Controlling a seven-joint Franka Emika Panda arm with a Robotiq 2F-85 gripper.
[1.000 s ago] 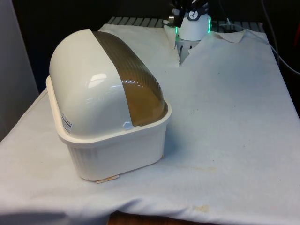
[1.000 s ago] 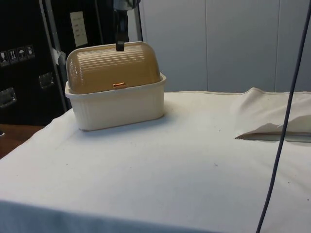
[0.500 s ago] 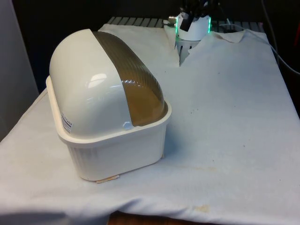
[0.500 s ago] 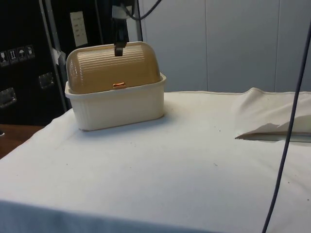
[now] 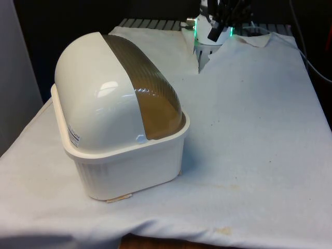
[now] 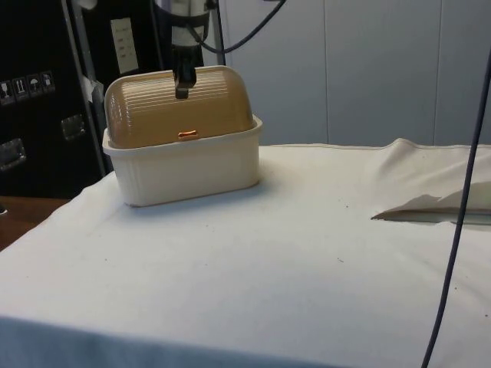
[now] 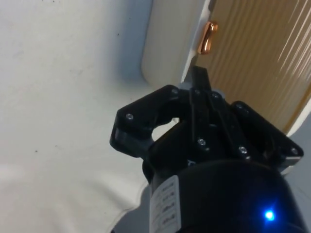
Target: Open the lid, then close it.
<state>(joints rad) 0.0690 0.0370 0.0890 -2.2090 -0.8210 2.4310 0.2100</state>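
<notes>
Jaws pressed together, I am hanging my gripper before the shut ribbed lid of the bread box standing on the table; risking skidding over the ribs and missing the copper handle.

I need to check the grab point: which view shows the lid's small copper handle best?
The wrist view: the copper handle sits large against the ribbed lid. The side view shows it small; in the front view the bread box's white end faces the camera.
</notes>
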